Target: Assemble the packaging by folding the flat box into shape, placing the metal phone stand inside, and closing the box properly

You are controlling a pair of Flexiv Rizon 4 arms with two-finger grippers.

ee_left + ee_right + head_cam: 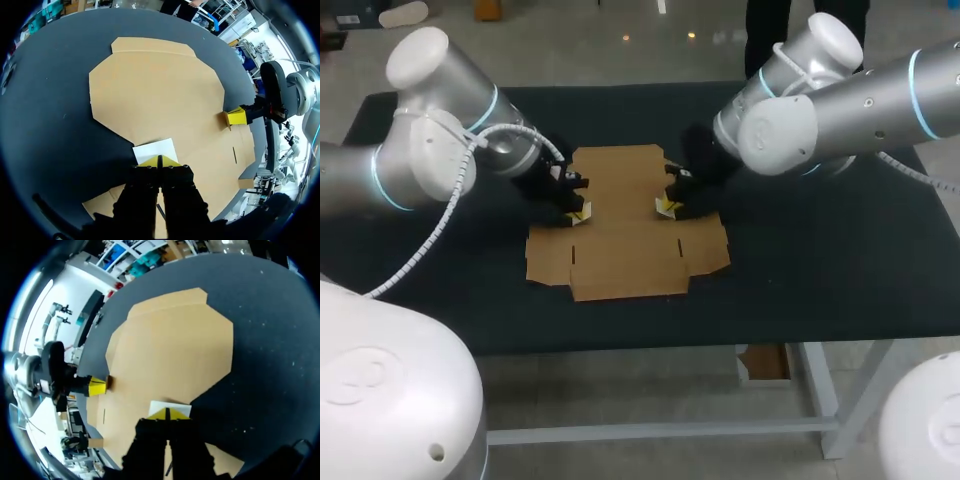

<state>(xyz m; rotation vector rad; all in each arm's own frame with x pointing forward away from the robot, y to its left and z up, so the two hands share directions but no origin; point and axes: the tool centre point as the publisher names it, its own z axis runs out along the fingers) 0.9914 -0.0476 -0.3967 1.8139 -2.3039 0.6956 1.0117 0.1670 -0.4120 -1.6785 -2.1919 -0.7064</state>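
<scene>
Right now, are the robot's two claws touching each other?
Apart. The head view shows the left gripper and the right gripper at opposite side edges of the flat box, with bare cardboard between them.

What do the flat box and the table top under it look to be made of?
Flat box: looks like plain brown cardboard, matte, with die-cut flaps, slots and crease lines. Table top: a dark, matte covering, possibly a mat or cloth, faintly speckled in the wrist views; exact material unclear.
</scene>
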